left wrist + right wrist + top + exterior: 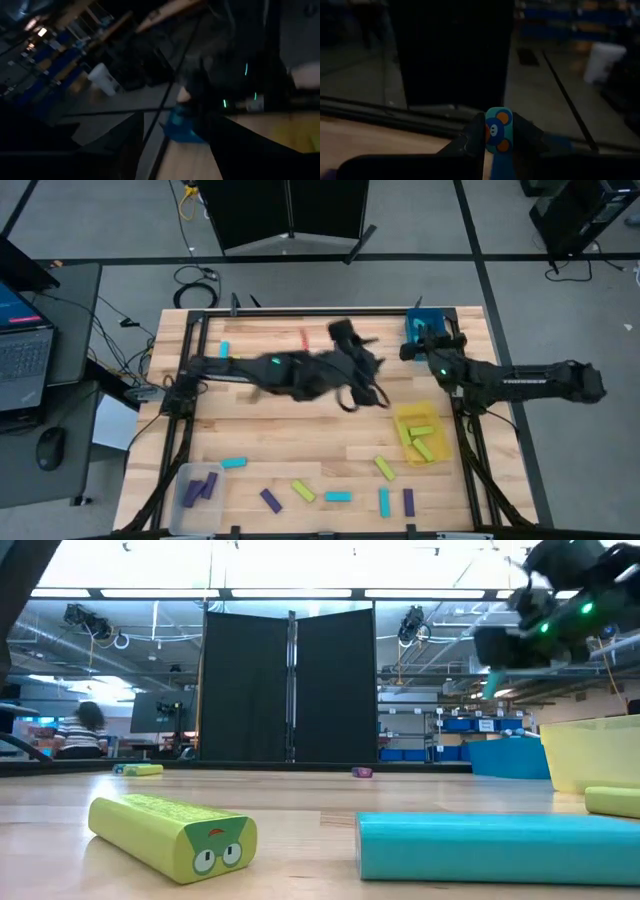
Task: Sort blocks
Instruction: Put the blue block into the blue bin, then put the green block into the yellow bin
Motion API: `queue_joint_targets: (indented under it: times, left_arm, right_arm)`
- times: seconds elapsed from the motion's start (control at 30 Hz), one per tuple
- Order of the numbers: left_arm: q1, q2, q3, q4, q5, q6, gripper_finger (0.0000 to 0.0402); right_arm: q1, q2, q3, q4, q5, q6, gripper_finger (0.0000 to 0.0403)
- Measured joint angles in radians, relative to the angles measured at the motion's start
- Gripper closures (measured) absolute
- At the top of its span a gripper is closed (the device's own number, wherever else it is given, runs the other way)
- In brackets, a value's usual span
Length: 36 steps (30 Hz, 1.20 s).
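Over the blue tray (418, 325) at the worktop's (300, 450) far right corner, the right tool (499, 142) pinches a cyan block (498, 131) upright. The left tool (372, 392), blurred near the yellow tray (405, 420), has an unreadable finger gap. Other blocks (337, 496) lie scattered along the near edge.

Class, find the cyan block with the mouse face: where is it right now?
The cyan block is clamped in the right gripper, which the high view places at the table's far right, over the blue tray.
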State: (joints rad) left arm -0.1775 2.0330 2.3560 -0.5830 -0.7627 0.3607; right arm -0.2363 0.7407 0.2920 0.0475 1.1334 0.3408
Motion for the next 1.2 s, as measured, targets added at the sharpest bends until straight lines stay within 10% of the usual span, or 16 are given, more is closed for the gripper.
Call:
queue_joint_targets:
  times: [0.43, 0.63, 1.2]
  left_arm:
    - [0.045, -0.332, 0.002, -0.320, -0.078, -0.208, 0.0183]
    - [0.116, -0.314, -0.031, -0.675, -0.072, -0.452, 0.0183]
    - [0.186, -0.422, -0.946, -0.583, 0.042, -0.869, 0.0183]
  right_arm:
    - [-0.408, 0.113, 0.000, -0.052, -0.380, 0.109, 0.0329]
    - [-0.422, 0.091, 0.000, -0.038, -0.412, 0.112, 0.0214]
    - [-0.278, -0.080, 0.000, 0.254, -0.996, -0.001, 0.0135]
